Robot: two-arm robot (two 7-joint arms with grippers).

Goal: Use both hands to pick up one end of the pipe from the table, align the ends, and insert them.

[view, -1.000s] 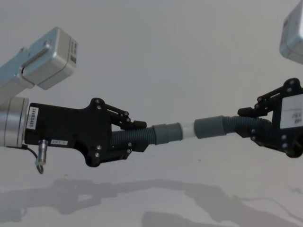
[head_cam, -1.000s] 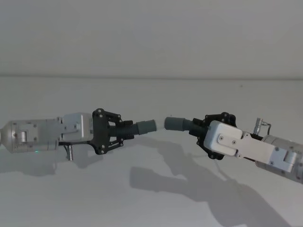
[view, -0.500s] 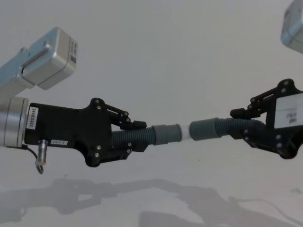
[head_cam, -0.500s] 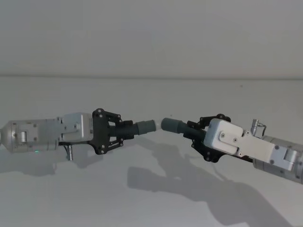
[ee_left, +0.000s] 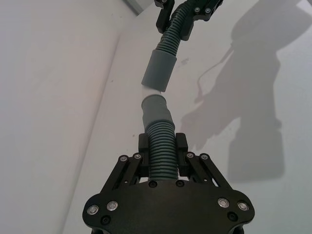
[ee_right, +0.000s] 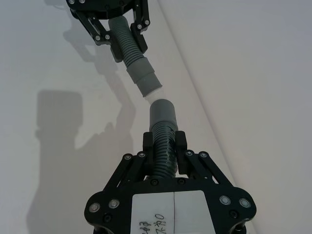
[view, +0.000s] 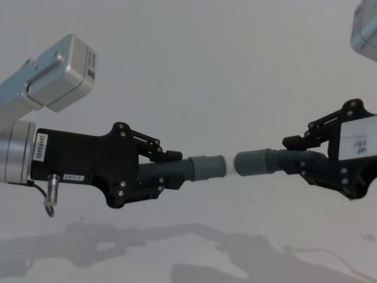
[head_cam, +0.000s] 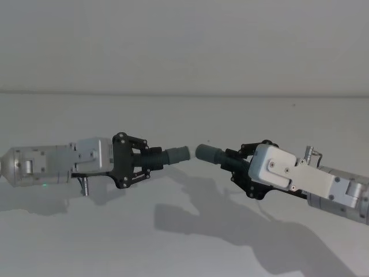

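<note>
You have both pipe pieces in the air above the table (head_cam: 184,248). The left gripper (view: 162,171) pinches the ribbed hose (view: 174,171) and the right gripper (view: 300,159) pinches the other piece (view: 277,160); the collars (view: 207,167) face each other, just apart. The hose looks light and bendy, so grip near the collar.

1. The left tool (head_cam: 151,161) reaches in from the left on a nearly level silver wrist, its black linkage fingers (ee_left: 146,146) clamped together.
2. The right tool (head_cam: 233,162) comes in from the right, angled slightly upward, facing the left one, fingers (ee_right: 183,142) likewise closed.
</note>
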